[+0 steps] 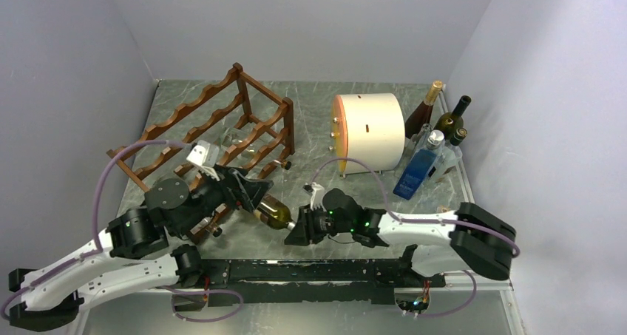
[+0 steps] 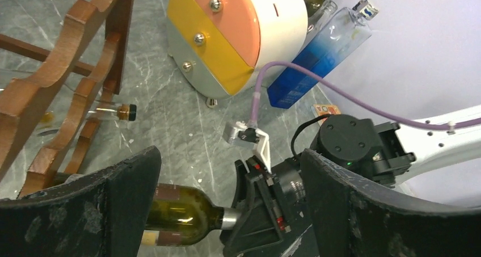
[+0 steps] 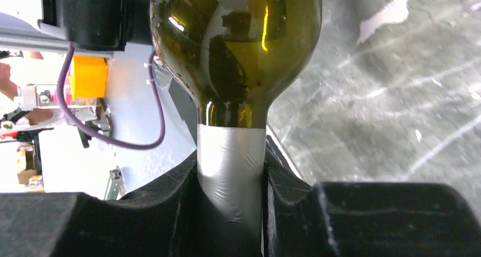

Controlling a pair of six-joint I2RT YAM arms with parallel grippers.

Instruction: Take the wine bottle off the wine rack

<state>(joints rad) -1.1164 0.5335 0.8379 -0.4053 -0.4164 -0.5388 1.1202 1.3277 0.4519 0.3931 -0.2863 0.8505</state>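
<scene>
The left arm [image 1: 111,255] reaches from its near-left base toward the middle, folded at the elbow, wrist pointing right. The left gripper [image 1: 250,192] has its jaws spread wide. The right arm [image 1: 421,231] lies low (almost level), stretched leftward from the near-right base. The right gripper [image 1: 298,229] is clamped on the neck of the wine bottle [image 1: 272,211].

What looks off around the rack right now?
The wine rack sits skewed, diagonal to the table edges. The green bottle is held sideways beside it, its neck clamped by the right end effector. Nothing looks spilled or broken.
</scene>
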